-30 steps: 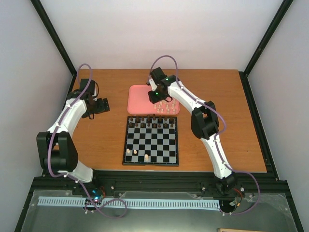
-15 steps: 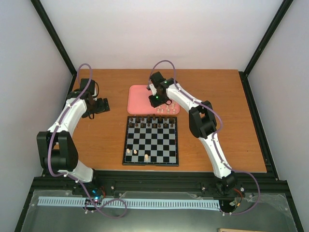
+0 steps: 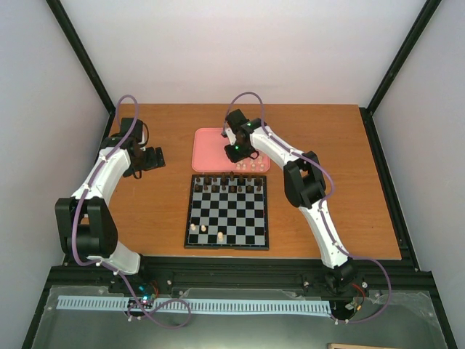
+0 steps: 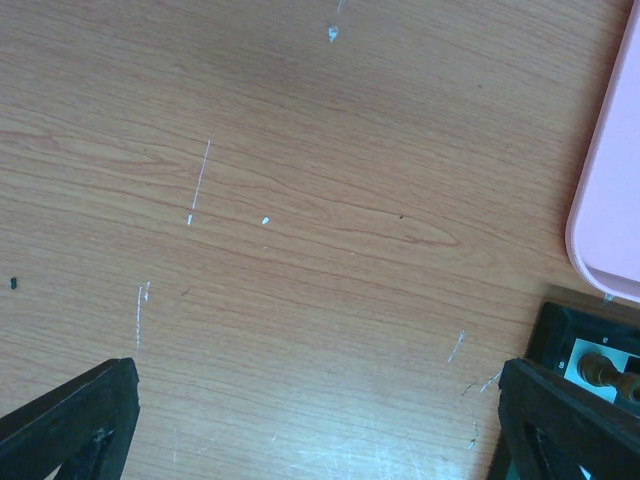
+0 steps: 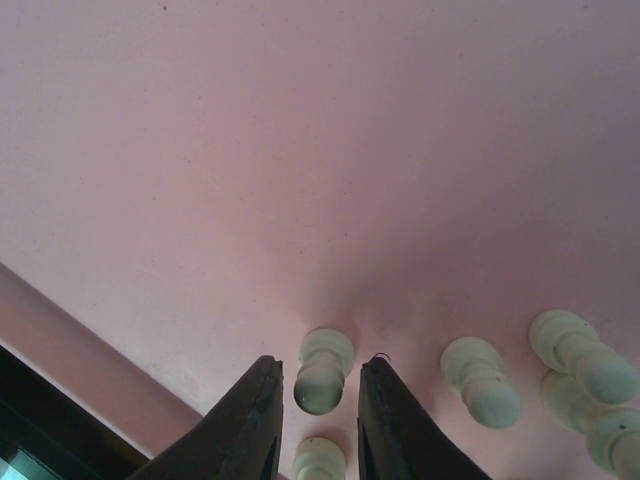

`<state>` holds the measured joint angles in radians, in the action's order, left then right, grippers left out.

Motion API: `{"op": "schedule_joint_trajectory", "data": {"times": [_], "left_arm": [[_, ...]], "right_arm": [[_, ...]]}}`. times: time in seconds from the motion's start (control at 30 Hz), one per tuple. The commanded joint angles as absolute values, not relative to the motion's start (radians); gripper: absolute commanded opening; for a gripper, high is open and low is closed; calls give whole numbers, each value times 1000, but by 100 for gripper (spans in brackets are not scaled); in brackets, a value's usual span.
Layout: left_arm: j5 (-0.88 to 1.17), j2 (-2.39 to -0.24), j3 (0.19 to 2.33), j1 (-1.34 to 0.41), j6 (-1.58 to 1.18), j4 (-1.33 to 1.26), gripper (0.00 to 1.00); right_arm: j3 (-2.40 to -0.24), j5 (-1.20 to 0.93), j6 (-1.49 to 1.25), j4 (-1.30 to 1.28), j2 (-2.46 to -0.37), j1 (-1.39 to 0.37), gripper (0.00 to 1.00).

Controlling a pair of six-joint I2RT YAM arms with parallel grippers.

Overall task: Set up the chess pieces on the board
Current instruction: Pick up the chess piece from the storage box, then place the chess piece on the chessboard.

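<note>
The jaws of the right gripper [image 5: 320, 366] are set narrowly about a cream pawn [image 5: 322, 372] on the pink tray [image 5: 300, 150], beyond the board [image 3: 227, 211]; a firm hold cannot be confirmed. The left gripper [image 4: 315, 372] is held wide open and empty. If the pawn is clamped off-centre, it may be tipped or dropped, and the neighbouring piece [image 5: 320, 460] may be knocked.

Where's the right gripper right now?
Top view: the right gripper is over the pink tray, just beyond the board's far edge. Its wrist view shows the jaws either side of one cream-white piece, more pieces to the right.
</note>
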<state>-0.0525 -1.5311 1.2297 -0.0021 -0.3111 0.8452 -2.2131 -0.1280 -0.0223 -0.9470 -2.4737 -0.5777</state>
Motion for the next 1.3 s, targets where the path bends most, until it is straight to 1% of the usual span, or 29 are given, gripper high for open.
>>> {"op": "schedule_joint_trajectory", "data": {"times": [0.0,0.1,0.27,0.4,0.63,0.8,0.93,1.1,1.27], "left_arm": [[-57,-1526,1260,-9,-312,852,100],[-58,-1530,1259,-9,-312,851,100],[-55,-1530,1259,-8,-312,852,100],[-55,-1531,1262,-9,-312,852,100],[-55,-1523,1267,-9,-313,851,100],[-53,-1517,1268,-8,-314,850,100],[-55,-1506,1265,-9,-312,847,100],[-56,-1489,1266,-9,-313,843,100],[-54,-1474,1267,-9,-312,842,100]], "right_arm": [[-2220,-123,-16,-957,-2488,-579,21],[-2220,-123,-15,-961,-2486,-579,17],[-2222,-134,-9,-957,-2476,-580,5],[-2234,-135,-6,-949,-2449,-580,3],[-2322,-139,-12,-966,-2358,-580,3],[-2322,-161,-27,-1011,-2281,-596,3],[-2201,-159,-30,-1011,-2175,-663,3],[-1945,-140,-64,-975,-1996,-798,3],[-1673,-166,-144,-908,-1829,-915,3]]}}
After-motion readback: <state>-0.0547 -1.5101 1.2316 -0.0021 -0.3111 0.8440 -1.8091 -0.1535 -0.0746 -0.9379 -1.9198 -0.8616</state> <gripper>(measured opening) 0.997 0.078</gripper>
